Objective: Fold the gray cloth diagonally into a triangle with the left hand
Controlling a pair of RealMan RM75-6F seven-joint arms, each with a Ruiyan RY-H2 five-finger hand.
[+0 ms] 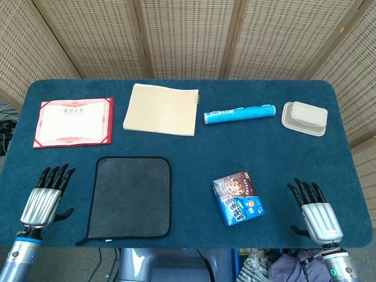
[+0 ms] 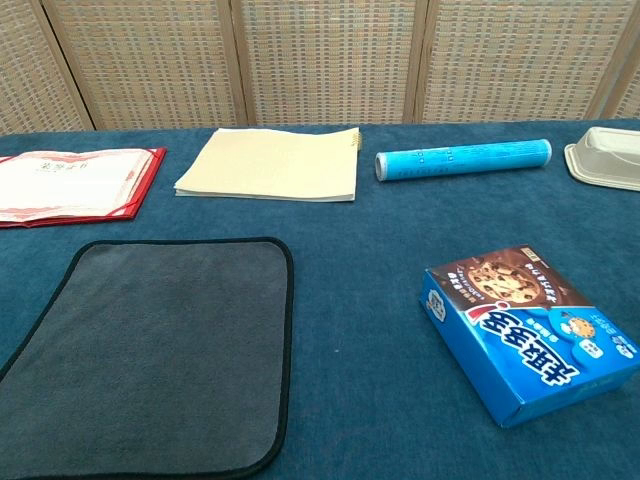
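The gray cloth (image 1: 130, 197) with a black hem lies flat and unfolded on the blue table, front left of centre; the chest view shows the gray cloth (image 2: 150, 355) filling the lower left. My left hand (image 1: 46, 197) hovers over the table's front left corner, to the left of the cloth and apart from it, fingers stretched out and holding nothing. My right hand (image 1: 314, 212) hovers at the front right, fingers also extended and empty. Neither hand appears in the chest view.
A blue cookie box (image 1: 238, 198) lies right of the cloth. Along the back stand a red certificate folder (image 1: 73, 121), a beige notebook (image 1: 160, 109), a blue tube (image 1: 239, 113) and a white lidded container (image 1: 304, 117). A wicker screen stands behind the table.
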